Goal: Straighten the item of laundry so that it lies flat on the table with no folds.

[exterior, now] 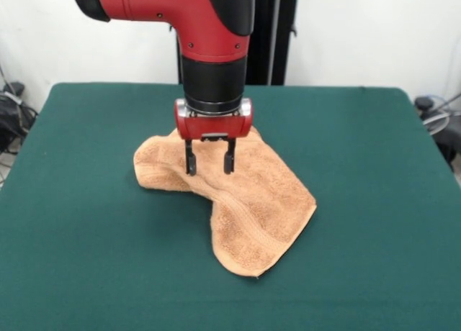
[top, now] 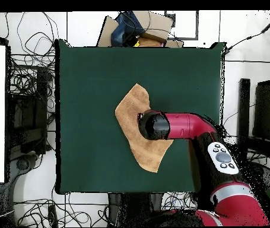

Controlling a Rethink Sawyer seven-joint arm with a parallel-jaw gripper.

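The light orange-tan towel (exterior: 238,201) lies crumpled near the middle of the dark green table (exterior: 360,201), folded over itself, with a woven band showing near its front corner. My gripper (exterior: 209,164) hangs straight down over the towel's back part, its two black fingers (exterior: 190,162) apart with the tips over the cloth; I cannot tell if they touch it. The gripper is open and holds nothing. In the overhead view the towel (top: 131,113) is a bent strip, and the arm's wrist (top: 153,125) covers its middle and hides the gripper.
The red and black arm (top: 190,127) reaches in over the table (top: 83,89) from the base side. Cables and boxes lie on the floor around the table edges (top: 24,95). A black stand (exterior: 277,36) rises behind the table.
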